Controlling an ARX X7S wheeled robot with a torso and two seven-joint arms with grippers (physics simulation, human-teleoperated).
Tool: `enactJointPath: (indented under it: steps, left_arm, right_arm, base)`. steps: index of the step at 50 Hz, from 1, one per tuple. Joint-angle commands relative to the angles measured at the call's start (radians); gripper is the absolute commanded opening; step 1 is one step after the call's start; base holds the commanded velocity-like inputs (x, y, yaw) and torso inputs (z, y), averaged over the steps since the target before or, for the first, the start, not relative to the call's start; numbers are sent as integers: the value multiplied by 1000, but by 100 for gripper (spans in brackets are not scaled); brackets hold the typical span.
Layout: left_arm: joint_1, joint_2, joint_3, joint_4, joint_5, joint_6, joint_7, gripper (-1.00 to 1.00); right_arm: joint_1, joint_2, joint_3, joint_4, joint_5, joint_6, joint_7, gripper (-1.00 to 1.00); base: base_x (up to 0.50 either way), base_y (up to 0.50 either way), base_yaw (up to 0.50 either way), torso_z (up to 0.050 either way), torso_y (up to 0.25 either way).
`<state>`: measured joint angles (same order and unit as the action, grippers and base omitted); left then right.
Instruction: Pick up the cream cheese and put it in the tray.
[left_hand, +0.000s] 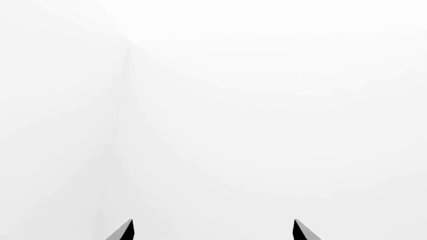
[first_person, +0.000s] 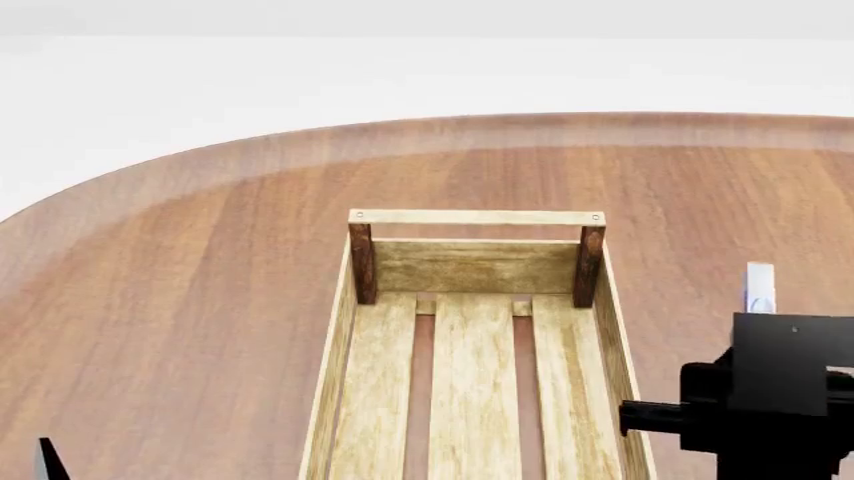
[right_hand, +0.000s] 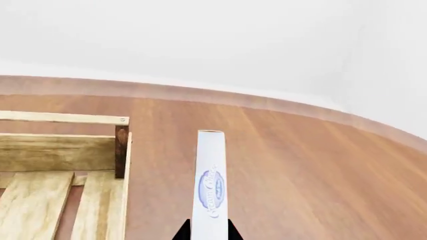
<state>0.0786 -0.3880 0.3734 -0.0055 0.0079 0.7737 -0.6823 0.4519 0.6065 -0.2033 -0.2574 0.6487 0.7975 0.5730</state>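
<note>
A rounded reddish-brown wooden desk (first_person: 174, 280) fills the head view, white walls behind. The left tool (left_hand: 213, 231) faces only bare white wall in its wrist view, its two dark tips well apart, holding nothing. The tray (first_person: 474, 217) sits mid-desk, empty. The head and right wrist views show the right tool (right_hand: 208, 234) pinching the cream cheese (right_hand: 209, 185) on edge, just beside the tray's right side.
</note>
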Motion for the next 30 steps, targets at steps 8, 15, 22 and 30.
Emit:
enactJointPath:
  steps: [8, 15, 22, 30]
  left_arm:
    - [1, -2, 2, 3, 4, -3, -4, 100]
    - [-2, -2, 5, 0, 4, -6, -4, 100]
    - [-1, -3, 6, 2, 3, -7, -5, 100]
    - [-3, -3, 7, 0, 4, -7, -6, 100]
  right_arm:
    - [-8, 15, 43, -66, 98, 9, -108, -100]
    - [-18, 22, 63, -78, 160, 9, -162, -100]
    - [-26, 29, 75, -91, 202, 15, -194, -100]
    - [-24, 30, 67, -92, 219, 18, -218, -100]
  base:
    - [0, 0, 0, 2, 0]
    - [0, 0, 0, 0, 1]
    - [0, 0, 0, 0, 0]
    - [0, 0, 0, 0, 0]
